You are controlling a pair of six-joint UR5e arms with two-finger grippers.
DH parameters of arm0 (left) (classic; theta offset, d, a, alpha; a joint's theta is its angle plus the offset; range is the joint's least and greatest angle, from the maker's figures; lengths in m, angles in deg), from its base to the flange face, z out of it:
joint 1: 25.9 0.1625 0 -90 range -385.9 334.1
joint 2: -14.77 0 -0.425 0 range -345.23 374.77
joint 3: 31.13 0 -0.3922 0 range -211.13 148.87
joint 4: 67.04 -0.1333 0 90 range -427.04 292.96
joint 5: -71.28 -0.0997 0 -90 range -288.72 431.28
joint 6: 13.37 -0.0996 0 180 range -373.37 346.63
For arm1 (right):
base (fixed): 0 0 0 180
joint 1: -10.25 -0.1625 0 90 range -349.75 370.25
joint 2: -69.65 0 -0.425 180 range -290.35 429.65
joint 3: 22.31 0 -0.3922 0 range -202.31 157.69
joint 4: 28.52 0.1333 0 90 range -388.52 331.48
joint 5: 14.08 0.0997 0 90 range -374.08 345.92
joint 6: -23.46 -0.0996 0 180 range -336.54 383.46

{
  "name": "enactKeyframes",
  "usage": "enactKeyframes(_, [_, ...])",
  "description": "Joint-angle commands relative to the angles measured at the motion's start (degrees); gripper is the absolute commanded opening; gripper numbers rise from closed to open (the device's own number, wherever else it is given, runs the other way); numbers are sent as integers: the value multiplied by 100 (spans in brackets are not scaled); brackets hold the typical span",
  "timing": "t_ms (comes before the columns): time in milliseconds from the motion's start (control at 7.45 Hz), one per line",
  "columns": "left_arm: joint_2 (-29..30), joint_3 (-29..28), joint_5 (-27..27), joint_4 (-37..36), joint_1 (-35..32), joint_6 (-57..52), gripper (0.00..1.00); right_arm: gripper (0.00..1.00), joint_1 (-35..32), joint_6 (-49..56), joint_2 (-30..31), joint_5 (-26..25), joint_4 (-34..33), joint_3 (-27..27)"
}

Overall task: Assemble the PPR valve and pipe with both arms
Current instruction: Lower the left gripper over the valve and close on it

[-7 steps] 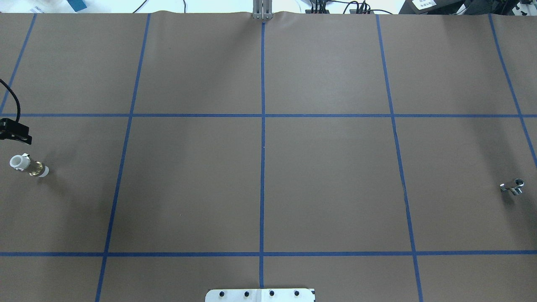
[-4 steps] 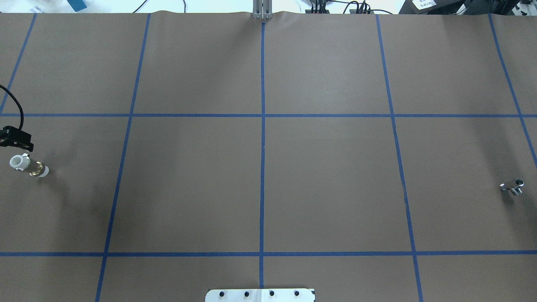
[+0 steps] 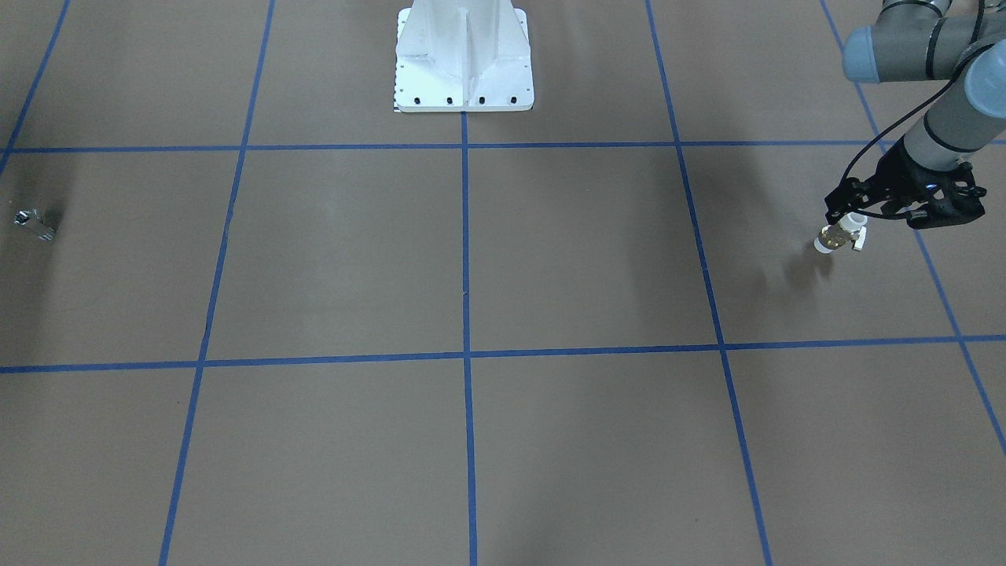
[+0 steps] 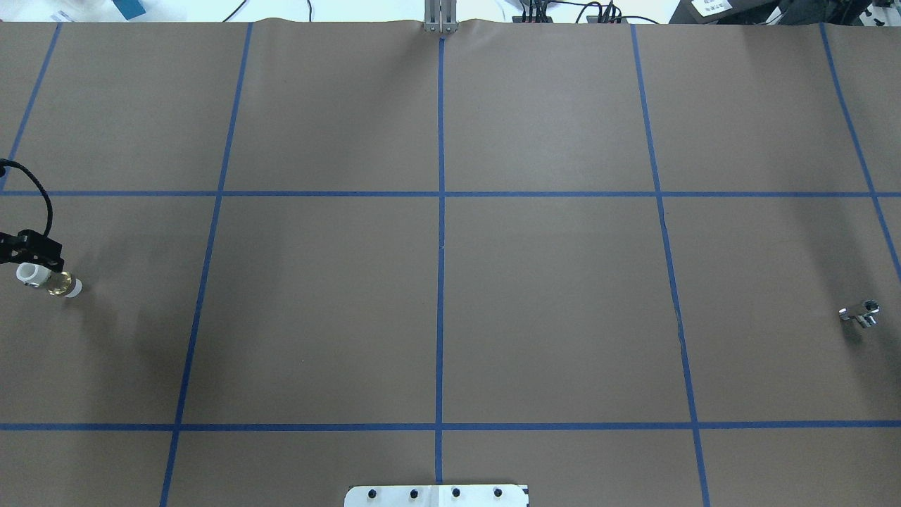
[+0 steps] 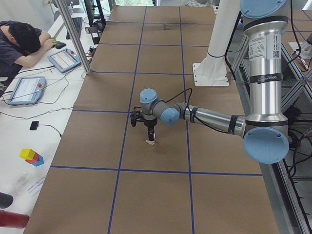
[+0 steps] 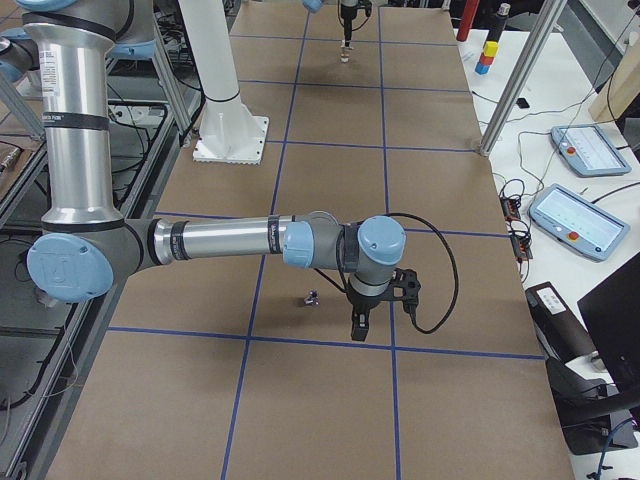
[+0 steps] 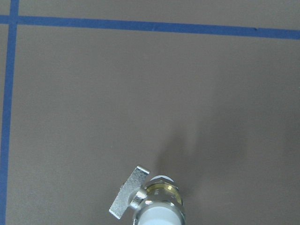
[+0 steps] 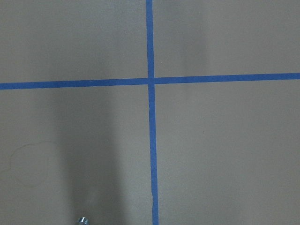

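The PPR valve [image 4: 49, 280], with white collars, a brass middle and a pale side handle, lies at the table's far left edge. It also shows in the front view [image 3: 839, 236] and at the bottom of the left wrist view [image 7: 154, 206]. My left gripper [image 3: 847, 217] hangs just over the valve's end, looks open, and holds nothing. The pipe [image 4: 860, 313], a small shiny silvery piece, lies at the far right edge and also shows in the front view [image 3: 35, 222]. My right gripper [image 6: 358, 322] hovers beside the pipe [image 6: 312, 298]; it is open.
The brown table cover carries a grid of blue tape lines [image 4: 440, 211]. The white pedestal base [image 3: 464, 59] stands at the middle of the robot's side. Operators' tablets [image 5: 63, 59] and cables lie past the table's far edge.
My left gripper has moved closer to the valve and now overlaps its white end in the overhead view. The valve and the pipe have not moved.
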Motion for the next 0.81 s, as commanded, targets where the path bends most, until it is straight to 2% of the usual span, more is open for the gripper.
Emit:
enactKeyframes(0, [6, -97, 16, 7, 37, 10, 100, 99, 0, 0, 0, -7, 0, -35])
enactKeyframes(403, [50, -194, 25, 7, 46, 10, 99, 99, 0, 0, 0, -7, 0, -52])
enactKeyframes(537, [59, -203, 25, -2, 46, 27, 87, 99, 0, 0, 0, -7, 0, -61])
enactKeyframes(671, [68, -211, 25, -2, 46, 19, 83, 99, 0, 0, 0, -7, 0, -61])
